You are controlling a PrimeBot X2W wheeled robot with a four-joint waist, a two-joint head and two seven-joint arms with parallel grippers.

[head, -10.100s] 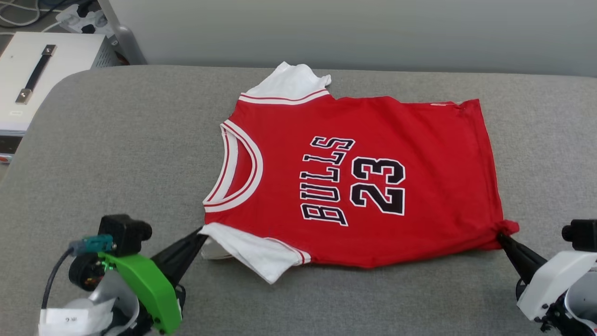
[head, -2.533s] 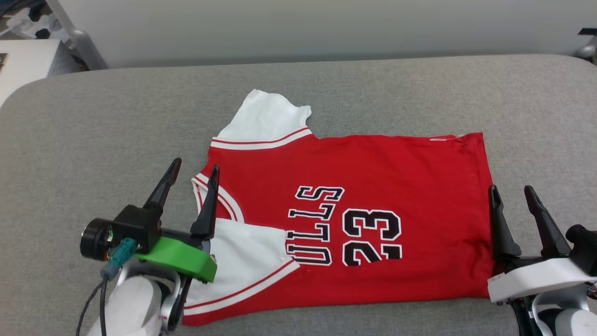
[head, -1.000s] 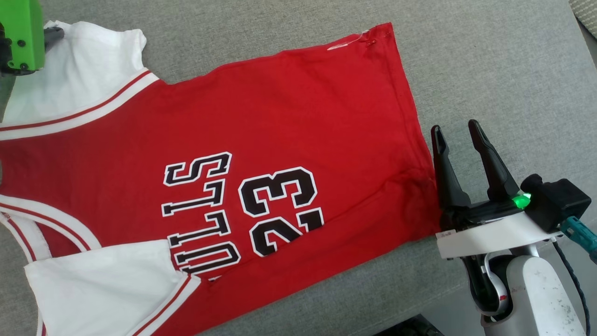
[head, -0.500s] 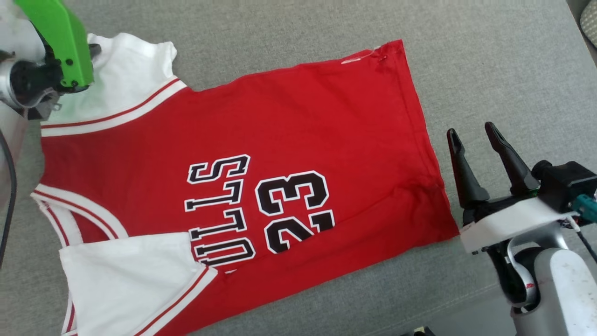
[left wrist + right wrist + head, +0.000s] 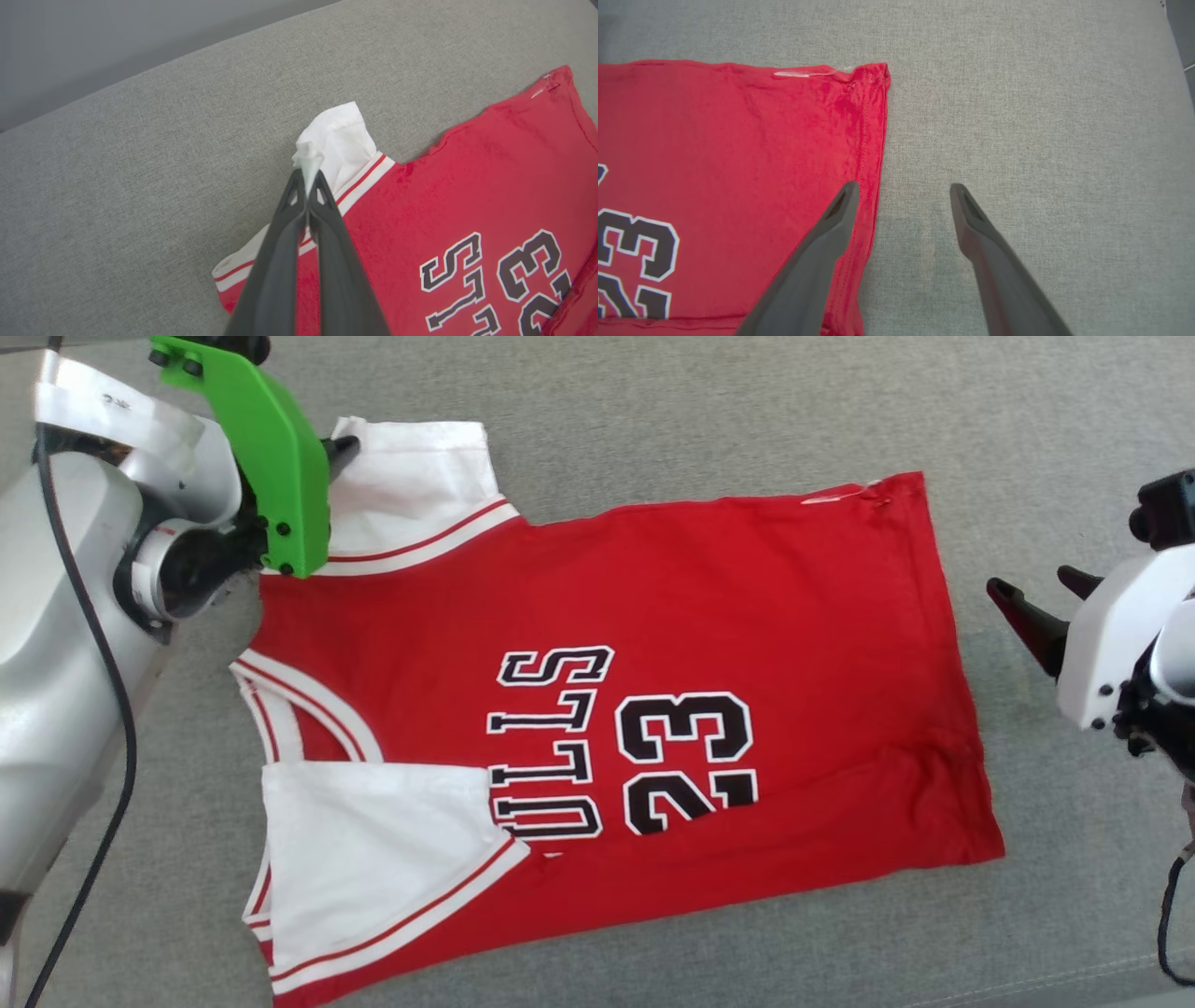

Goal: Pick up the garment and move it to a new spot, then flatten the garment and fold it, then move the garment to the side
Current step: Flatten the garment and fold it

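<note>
Garment (image 5: 709, 588) lies flat, print up, on grey tabletop (image 5: 653, 411). Left pincer (image 5: 307, 176) clamped tight on far white sleeve (image 5: 338, 135) tip, likely to fold it inward. Right pincer (image 5: 901, 189) spread wide, empty, poised by the hem.

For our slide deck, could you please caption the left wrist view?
Left gripper shut on the white sleeve of the garment, on grey upholstery.

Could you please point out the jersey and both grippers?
jersey (image 5: 709, 579): head view, red cloth above the lettering.
left gripper (image 5: 308, 176): left wrist view, between fingertips shut on the white sleeve.
right gripper (image 5: 904, 185): right wrist view, between its open fingertips.
</note>
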